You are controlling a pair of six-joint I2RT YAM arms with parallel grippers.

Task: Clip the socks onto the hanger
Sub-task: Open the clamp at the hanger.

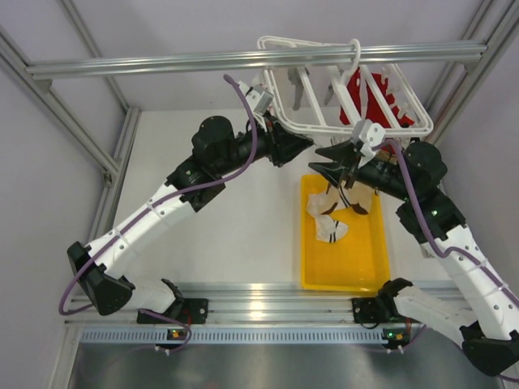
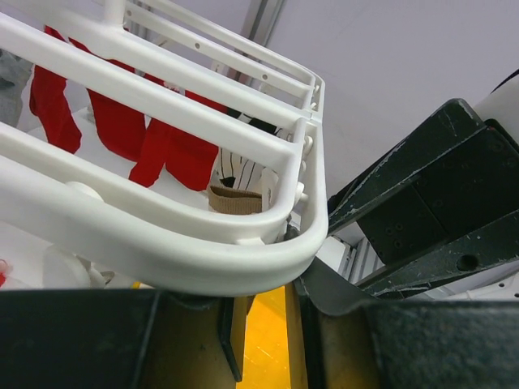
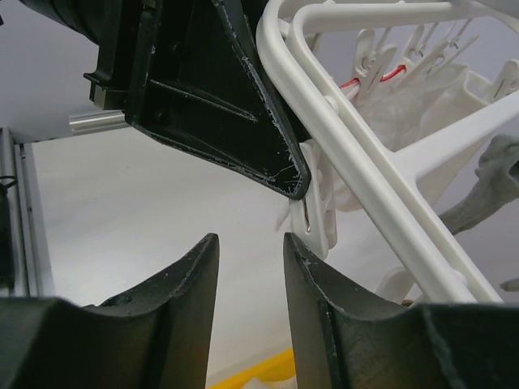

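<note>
Hanger point(image 1: 328, 130) frame lies roughly flat, long axis running left-right.

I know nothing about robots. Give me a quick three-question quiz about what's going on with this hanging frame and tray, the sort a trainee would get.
1. True or false: socks lie in the yellow tray.
2. Pick one: what colour is the garment hanging on the hanger? A blue, B red, C green.
3. Short answer: what sits between the fingers of the right gripper?

Key: 1 true. 2 B. 3 nothing; the fingers stand apart with an empty gap.
</note>
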